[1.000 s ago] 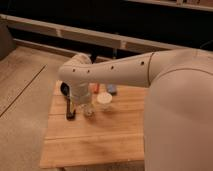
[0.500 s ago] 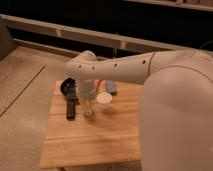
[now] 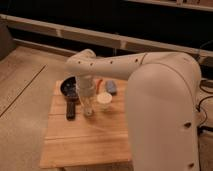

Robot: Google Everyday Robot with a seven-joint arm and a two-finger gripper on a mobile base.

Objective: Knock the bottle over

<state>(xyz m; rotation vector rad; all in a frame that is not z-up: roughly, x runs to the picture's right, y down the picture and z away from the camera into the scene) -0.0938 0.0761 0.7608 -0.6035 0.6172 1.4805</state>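
The bottle (image 3: 89, 107) is slim, clear and pale, and stands upright on the wooden table (image 3: 85, 140) near its middle. My gripper (image 3: 85, 94) hangs from the white arm straight down onto the bottle's top and hides its upper part. The white cup (image 3: 104, 100) stands just right of the bottle. The flat black bar (image 3: 71, 109) lies just left of it.
A black round dish (image 3: 67, 87) sits at the table's back left. A blue-grey object (image 3: 112, 87) and a small red thing (image 3: 100, 83) lie behind the cup. My big white arm (image 3: 160, 100) covers the table's right side. A dark shelf wall runs behind.
The arm's bend swung right and then a little back left, with the wrist staying over the bottle. The bottle stays upright in the same spot.
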